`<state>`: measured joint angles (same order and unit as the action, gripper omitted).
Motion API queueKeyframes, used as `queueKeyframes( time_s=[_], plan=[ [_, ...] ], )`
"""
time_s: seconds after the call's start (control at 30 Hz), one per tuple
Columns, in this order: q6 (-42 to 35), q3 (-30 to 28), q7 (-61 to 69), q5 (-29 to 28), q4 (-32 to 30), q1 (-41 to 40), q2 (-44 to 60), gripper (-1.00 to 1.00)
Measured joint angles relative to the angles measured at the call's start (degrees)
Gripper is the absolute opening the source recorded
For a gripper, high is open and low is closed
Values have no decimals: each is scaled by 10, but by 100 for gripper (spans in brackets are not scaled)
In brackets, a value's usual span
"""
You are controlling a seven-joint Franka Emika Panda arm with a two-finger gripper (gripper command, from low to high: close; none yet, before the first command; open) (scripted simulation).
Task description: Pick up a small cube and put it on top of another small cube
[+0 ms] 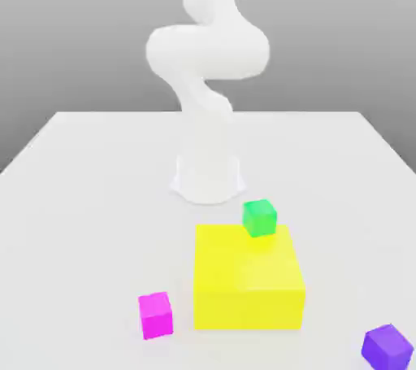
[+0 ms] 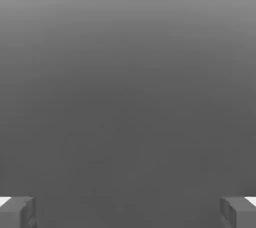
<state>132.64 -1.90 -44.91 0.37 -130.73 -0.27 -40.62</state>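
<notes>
- Large yellow block (image 1: 248, 283): flat-topped and box-shaped, resting on the white table (image 1: 81, 198). Its place relative to the gripper (image 2: 128, 214) cannot be told.
- Plain grey backdrop (image 2: 128, 71): straight ahead of the gripper, featureless.

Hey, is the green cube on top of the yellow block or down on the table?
On top: the green cube rests at the far corner of the yellow block.

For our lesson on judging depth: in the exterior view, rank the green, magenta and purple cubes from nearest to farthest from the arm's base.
1. green cube, at the yellow block's far edge.
2. magenta cube, on the exterior view's left of that block.
3. purple cube, low on the exterior view's right.
</notes>
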Motion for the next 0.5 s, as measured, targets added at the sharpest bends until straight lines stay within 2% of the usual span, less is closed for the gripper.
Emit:
queueKeyframes(
  time_s=[0.5],
  plan=[
    [52,-118,84,62,63,-27,314,0]
  ],
)
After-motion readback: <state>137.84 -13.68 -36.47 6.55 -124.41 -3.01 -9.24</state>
